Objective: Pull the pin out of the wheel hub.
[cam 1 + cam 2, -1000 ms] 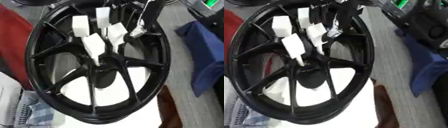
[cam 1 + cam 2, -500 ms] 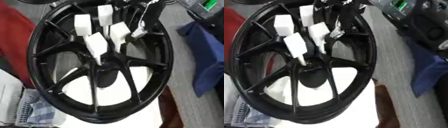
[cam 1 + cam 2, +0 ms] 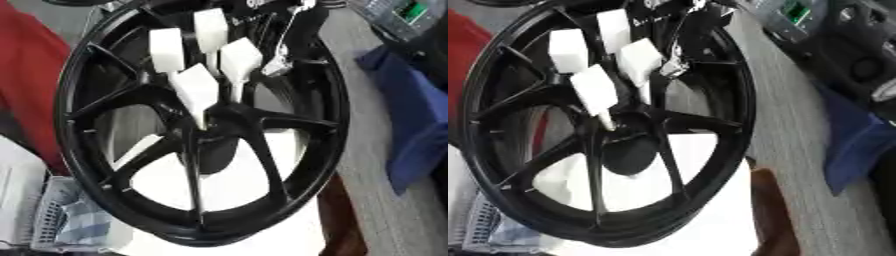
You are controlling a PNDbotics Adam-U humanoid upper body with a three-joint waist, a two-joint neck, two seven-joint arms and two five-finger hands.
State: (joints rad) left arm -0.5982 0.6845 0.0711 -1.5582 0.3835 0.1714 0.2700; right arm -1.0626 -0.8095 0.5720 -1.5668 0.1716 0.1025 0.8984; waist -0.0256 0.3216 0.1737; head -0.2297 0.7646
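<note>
While the black wheel lies flat, four white blocks on thin stems stand by the hub.

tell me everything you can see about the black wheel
The black wheel is a glossy, metal-looking rim with slim spokes fanning from a dark central hub. It fills most of the view, tilted, its lower edge over a white surface. Four white blocks on pale stems stick up from around the hub. A small pale tip below one block may be the pin; I cannot tell.
</note>
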